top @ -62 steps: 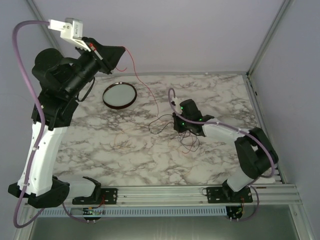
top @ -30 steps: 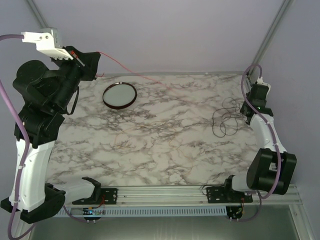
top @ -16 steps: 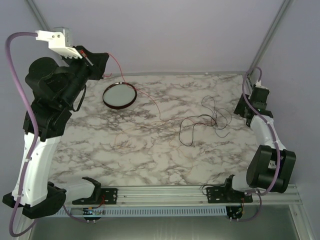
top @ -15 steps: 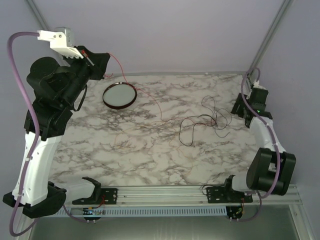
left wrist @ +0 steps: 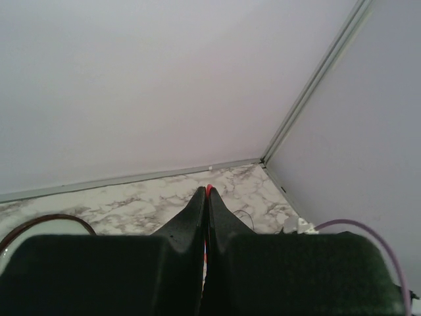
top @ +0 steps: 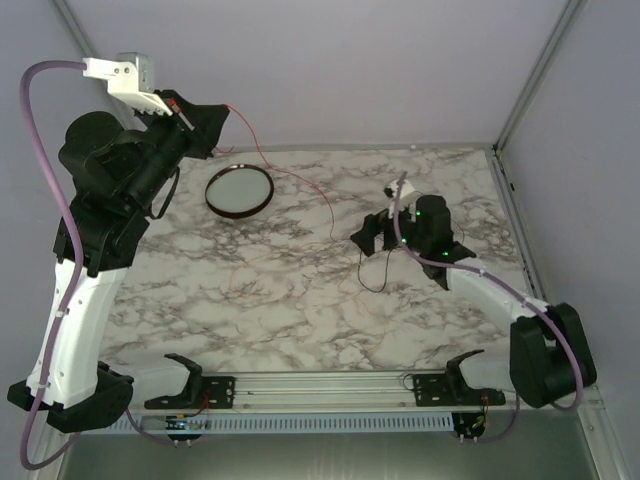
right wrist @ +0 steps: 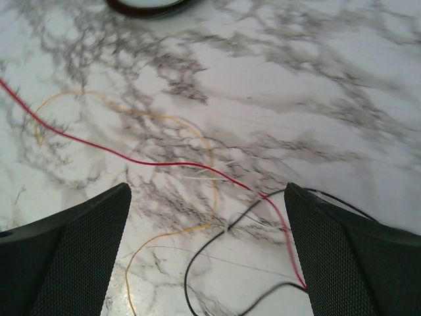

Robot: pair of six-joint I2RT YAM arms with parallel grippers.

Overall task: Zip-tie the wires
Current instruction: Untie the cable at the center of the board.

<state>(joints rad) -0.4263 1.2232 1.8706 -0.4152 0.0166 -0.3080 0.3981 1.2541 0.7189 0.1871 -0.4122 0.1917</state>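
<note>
Left jaws pinch hair-thin wires [right wrist: 164, 163] by red strand — right jaws spread wide, over veined marble table [right wrist: 329, 66].

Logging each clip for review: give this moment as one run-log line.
left gripper shut on red wire, raised | right gripper open over black wires on table

The dish [top: 239, 190] sits on the tabletop [top: 300, 300] near the far-left corner. The wires [right wrist: 184, 164] lie right of it, mid-tabletop, beneath the right pincer [top: 375, 232]; one strand runs up to the left pincer [left wrist: 206, 192].

Seemingly marble table [top: 280, 300] with dish [top: 239, 190], wires [right wrist: 172, 164]
</note>
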